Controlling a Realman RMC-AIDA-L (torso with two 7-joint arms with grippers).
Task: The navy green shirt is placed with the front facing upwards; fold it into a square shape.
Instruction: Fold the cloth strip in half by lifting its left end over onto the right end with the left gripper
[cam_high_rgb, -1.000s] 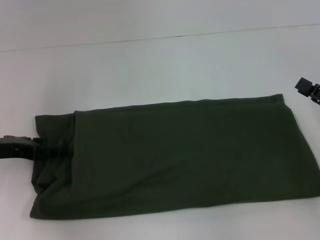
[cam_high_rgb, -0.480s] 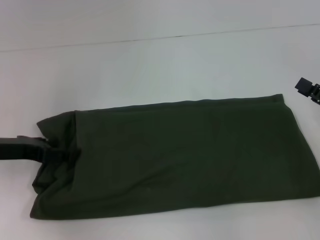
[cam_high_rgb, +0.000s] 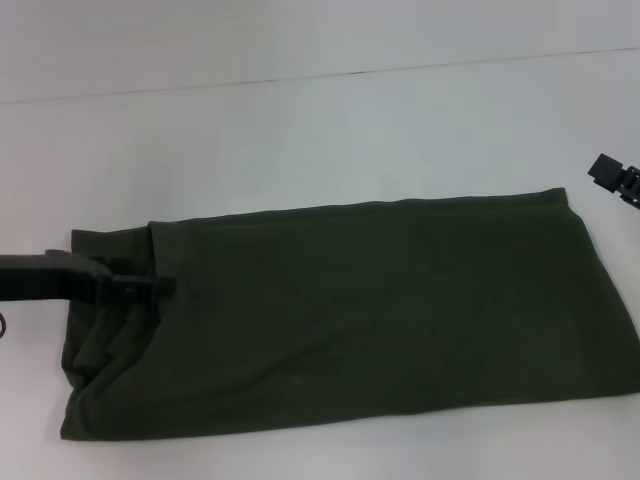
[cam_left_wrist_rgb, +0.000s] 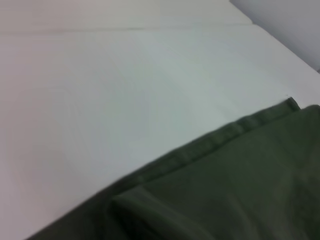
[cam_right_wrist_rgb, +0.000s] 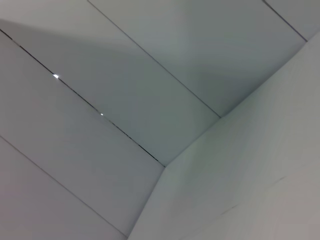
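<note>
My left jaws (cam_high_rgb: 150, 287) sit at the middle left of the head view, over the left end of the large dark olive-green cotton shirt (cam_high_rgb: 360, 315), right at the edge of a folded-over flap; whether they are open or closed on the cloth I cannot tell, because they are dark against dark fabric. My left arm reaches in level from the left border of the frame. My left wrist view shows a hemmed edge of the shirt (cam_left_wrist_rgb: 235, 180) running across the lower right of the frame, with a rounded fold beneath it and bare white table (cam_left_wrist_rgb: 125, 90) beyond.

The shirt lies as a long band across the lower half of the head view, plain green side up, on the white table (cam_high_rgb: 300, 140).

My right jaws (cam_high_rgb: 615, 178) hang at the right border, off the cloth, above the shirt's upper right corner; their state I cannot tell.
</note>
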